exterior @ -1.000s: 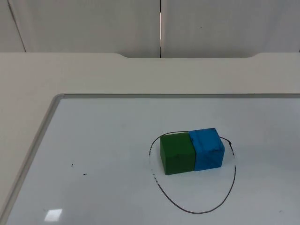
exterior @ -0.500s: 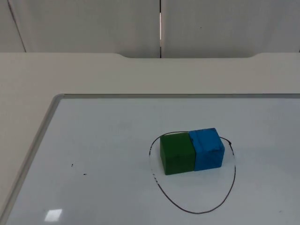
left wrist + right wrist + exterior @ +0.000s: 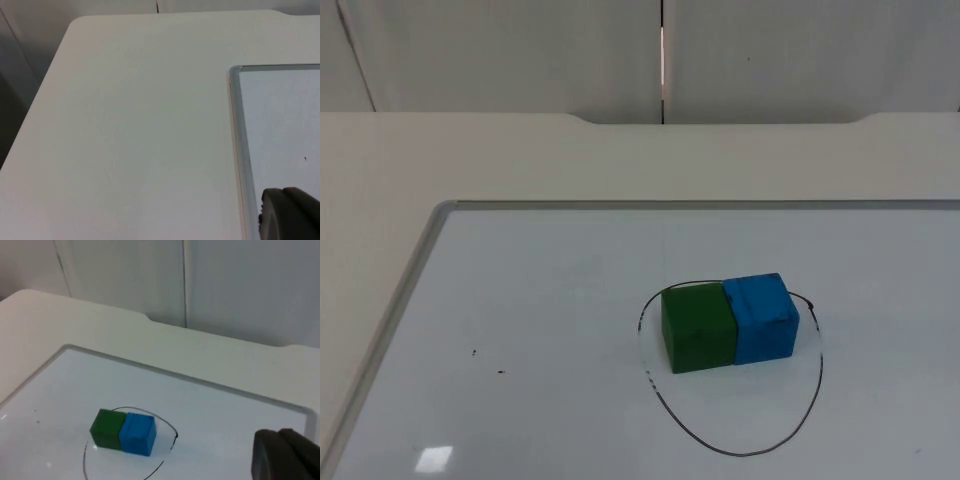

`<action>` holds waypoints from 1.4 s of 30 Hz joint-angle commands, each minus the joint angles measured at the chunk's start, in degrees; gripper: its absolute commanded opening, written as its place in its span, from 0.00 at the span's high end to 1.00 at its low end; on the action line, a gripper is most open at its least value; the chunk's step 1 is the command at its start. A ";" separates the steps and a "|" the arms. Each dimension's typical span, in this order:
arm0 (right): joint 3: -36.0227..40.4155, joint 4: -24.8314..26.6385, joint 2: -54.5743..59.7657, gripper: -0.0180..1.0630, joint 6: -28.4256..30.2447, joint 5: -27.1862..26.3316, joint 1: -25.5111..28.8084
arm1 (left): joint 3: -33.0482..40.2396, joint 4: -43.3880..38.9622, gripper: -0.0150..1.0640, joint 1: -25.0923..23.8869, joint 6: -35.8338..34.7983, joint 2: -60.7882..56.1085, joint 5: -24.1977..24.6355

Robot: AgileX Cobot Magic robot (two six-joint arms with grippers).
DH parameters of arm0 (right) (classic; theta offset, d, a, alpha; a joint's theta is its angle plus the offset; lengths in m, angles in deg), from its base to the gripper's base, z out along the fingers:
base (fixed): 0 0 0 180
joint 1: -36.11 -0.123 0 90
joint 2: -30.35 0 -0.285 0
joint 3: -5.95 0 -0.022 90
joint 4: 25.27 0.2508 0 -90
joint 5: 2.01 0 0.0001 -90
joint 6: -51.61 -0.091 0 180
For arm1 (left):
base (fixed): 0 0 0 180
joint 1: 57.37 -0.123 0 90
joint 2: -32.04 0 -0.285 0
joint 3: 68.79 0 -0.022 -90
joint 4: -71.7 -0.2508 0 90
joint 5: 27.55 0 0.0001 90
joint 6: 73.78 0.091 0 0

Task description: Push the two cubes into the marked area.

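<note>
A green cube and a blue cube stand side by side, touching, on the whiteboard. Both sit in the far part of a hand-drawn black oval; the blue cube's far right corner reaches the line. The right wrist view has the same pair, green cube and blue cube, well ahead of my right gripper, which hangs back over the board's near right side. My left gripper waits over the board's left rim, far from the cubes.
The whiteboard's grey rim runs along the left and far sides, with bare beige table beyond it. The grey partition wall closes the back. The table's left edge drops off beside the left arm.
</note>
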 commanded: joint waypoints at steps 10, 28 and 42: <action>6.47 6.35 -6.93 0.98 6.97 5.16 -0.32 | 0.25 1.38 0.99 -0.09 2.35 -0.28 0.20; 10.85 5.01 -15.51 0.98 8.44 11.66 -0.32 | 0.15 2.54 0.99 -0.09 5.41 -0.28 0.31; 10.85 5.01 -15.51 0.98 8.44 11.66 -0.32 | 0.15 2.54 0.99 -0.09 5.41 -0.28 0.31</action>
